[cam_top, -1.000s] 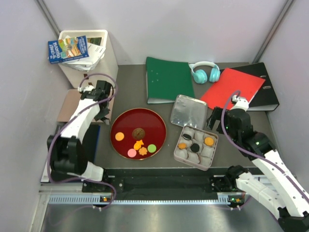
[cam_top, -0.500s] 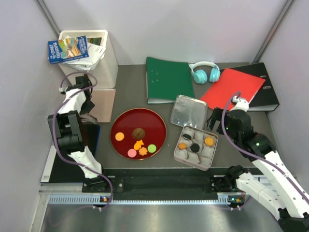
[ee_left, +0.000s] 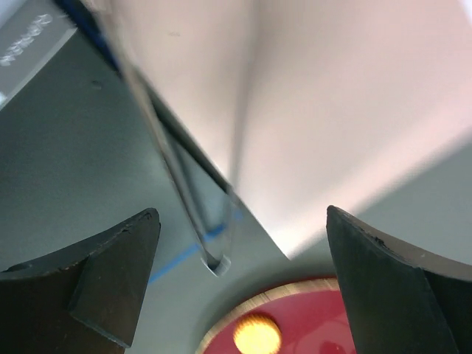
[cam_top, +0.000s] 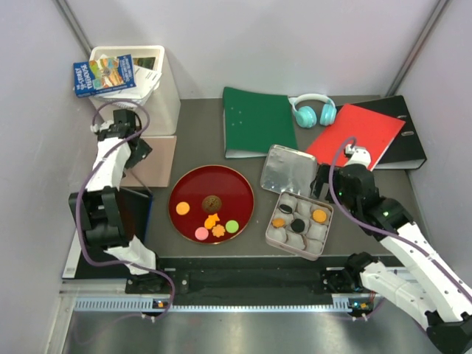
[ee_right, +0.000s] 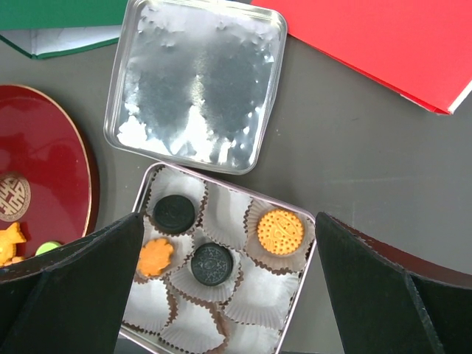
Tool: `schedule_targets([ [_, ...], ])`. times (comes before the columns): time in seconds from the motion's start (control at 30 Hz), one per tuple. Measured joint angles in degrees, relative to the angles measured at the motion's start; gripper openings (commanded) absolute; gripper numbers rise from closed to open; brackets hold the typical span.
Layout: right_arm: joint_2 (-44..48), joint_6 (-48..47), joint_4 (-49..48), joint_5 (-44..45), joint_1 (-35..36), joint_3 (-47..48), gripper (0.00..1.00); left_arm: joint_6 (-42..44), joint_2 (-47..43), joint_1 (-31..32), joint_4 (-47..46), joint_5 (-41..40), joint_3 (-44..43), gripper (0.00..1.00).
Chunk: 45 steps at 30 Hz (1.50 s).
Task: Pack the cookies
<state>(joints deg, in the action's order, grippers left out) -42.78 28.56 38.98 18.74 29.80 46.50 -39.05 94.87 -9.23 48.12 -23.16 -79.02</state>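
The cookies are split between two places. On the red plate [cam_top: 240,193] lie an orange round [cam_top: 182,209], orange shapes [cam_top: 212,220], a pink [cam_top: 201,233] and a green [cam_top: 231,226]. The open tin [cam_top: 327,230] holds two black rounds [ee_right: 174,214], an orange flower [ee_right: 155,256] and an orange round [ee_right: 280,231] in paper cups. My right gripper [ee_right: 228,221] hovers open above the tin, holding nothing. My left gripper [cam_top: 141,151] stands open and empty by the pink box [ee_left: 332,110], left of the plate [ee_left: 317,313], with the orange round [ee_left: 257,334] below it.
The tin's lid [cam_top: 288,169] lies just behind the tin. Across the back lie a green folder [cam_top: 258,122], teal headphones [cam_top: 313,109], a red folder [cam_top: 354,133] and a black binder [cam_top: 409,144]. A white bin [cam_top: 147,81] with booklets stands back left. Thin metal tongs are before the left jaws.
My left gripper has opened wide, and its arm swung away from the plate toward the back left. The right arm shifted slightly left over the tin, still open.
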Motion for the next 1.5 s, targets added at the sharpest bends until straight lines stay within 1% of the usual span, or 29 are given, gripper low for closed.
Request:
schedule_targets([
  [0.07,-0.74,-0.07,-0.13,-0.13,0.11,0.09,0.99,0.00,-2.58,2.21,-0.07,0.42,0.00,0.99],
  [0.1,-1.09,-0.07,-0.17,-0.17,0.11,0.11,0.99,0.00,-3.82,4.44,-0.13,0.33,0.00,0.99],
  [0.2,-2.75,-0.07,-0.15,-0.63,0.11,0.35,0.99,0.09,-6.29,14.64,-1.57,1.44,-0.07,0.99],
  [0.33,-6.19,-0.07,-0.04,-0.98,0.09,2.14,0.99,0.70,-6.32,27.71,-5.11,5.88,-0.07,0.99],
  [0.43,-8.09,-0.04,-0.28,-1.03,0.09,2.86,0.99,1.42,-6.21,33.79,-7.96,9.99,0.20,0.99],
  [0.53,-8.35,-0.04,-0.24,-1.03,-0.02,2.86,0.99,2.40,-5.42,35.67,-11.67,13.60,0.55,0.99],
  [0.67,-8.35,-0.04,-0.39,-1.07,-0.74,2.86,0.99,5.42,-0.15,37.55,-16.35,16.90,-0.44,0.96],
  [0.8,-8.33,-0.04,-0.42,-1.05,-1.27,2.86,0.99,10.34,12.02,42.71,-17.51,17.40,-9.01,0.94],
  [0.9,-8.28,-0.07,-0.37,-1.03,-1.64,2.86,0.99,12.94,18.86,46.73,-18.91,17.35,-13.79,0.89],
  [1.0,-8.24,-0.04,-0.31,-1.03,-1.88,2.86,0.99,14.27,22.82,49.62,-19.76,17.59,-15.89,0.85],
  [1.13,-8.22,-0.02,-0.02,-1.05,-1.97,2.86,0.99,14.97,26.62,50.16,-20.17,17.44,-18.75,0.81],
  [1.23,-8.17,0.00,0.02,-1.07,-2.08,2.73,0.99,15.30,28.44,49.75,-20.35,16.55,-19.32,0.75],
  [1.3,-8.11,-0.02,0.07,-1.05,-2.36,2.67,0.99,15.52,29.24,49.59,-20.31,15.93,-19.34,0.69],
  [1.37,-8.00,0.00,0.02,-1.07,-2.60,2.67,0.99,15.82,30.08,49.42,-20.28,15.23,-19.34,0.66],
  [1.4,-7.93,0.00,0.04,-1.07,-2.69,2.67,0.99,16.02,30.38,49.40,-20.31,14.86,-19.34,0.61],
  [1.47,-7.91,0.00,0.00,-1.07,-2.73,2.64,0.99,16.24,30.73,49.40,-20.33,14.47,-19.32,0.56],
  [1.5,-7.91,0.00,0.02,-1.07,-2.73,2.64,0.99,16.26,30.75,49.40,-20.48,14.49,-19.32,0.52],
])
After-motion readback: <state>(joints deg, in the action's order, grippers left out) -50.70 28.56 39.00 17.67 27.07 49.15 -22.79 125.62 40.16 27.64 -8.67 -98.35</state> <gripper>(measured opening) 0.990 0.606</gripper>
